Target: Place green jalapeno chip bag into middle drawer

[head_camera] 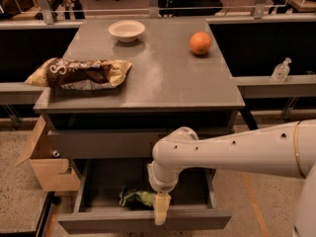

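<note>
The green jalapeno chip bag (137,198) lies crumpled on the dark floor of the open middle drawer (143,222), left of centre near the front. My gripper (161,210) hangs from the white arm over the drawer's front edge, just right of the bag. It seems apart from the bag. The arm reaches in from the right and hides part of the drawer's inside.
On the gray cabinet top lie a brown-and-yellow chip bag (79,73) at the left, a white bowl (127,30) at the back and an orange (200,43) at the back right. A shut drawer front (98,143) is above. A cardboard box (47,167) stands at the left.
</note>
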Motion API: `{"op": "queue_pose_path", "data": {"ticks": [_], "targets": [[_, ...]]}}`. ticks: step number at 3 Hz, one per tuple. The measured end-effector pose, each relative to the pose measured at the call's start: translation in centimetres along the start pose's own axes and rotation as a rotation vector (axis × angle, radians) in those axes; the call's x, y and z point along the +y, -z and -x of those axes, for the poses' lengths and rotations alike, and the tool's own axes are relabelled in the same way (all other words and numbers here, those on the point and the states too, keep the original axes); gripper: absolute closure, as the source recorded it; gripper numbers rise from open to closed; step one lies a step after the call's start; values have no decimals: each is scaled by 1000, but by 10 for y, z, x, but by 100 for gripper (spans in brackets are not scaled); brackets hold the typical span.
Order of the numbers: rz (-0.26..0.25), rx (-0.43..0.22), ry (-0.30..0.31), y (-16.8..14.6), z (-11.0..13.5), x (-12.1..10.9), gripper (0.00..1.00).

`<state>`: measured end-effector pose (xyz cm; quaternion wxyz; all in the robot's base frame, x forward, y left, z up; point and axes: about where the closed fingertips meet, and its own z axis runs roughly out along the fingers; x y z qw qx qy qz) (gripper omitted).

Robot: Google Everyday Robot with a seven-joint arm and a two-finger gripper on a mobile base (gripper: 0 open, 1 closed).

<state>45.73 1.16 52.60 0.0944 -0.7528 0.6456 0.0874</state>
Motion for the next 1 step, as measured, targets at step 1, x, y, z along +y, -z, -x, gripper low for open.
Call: {"op": "queue_pose_path", "data": {"ticks": [1], "targets": [[-26,16,-33,16,-9,12,0]]}}
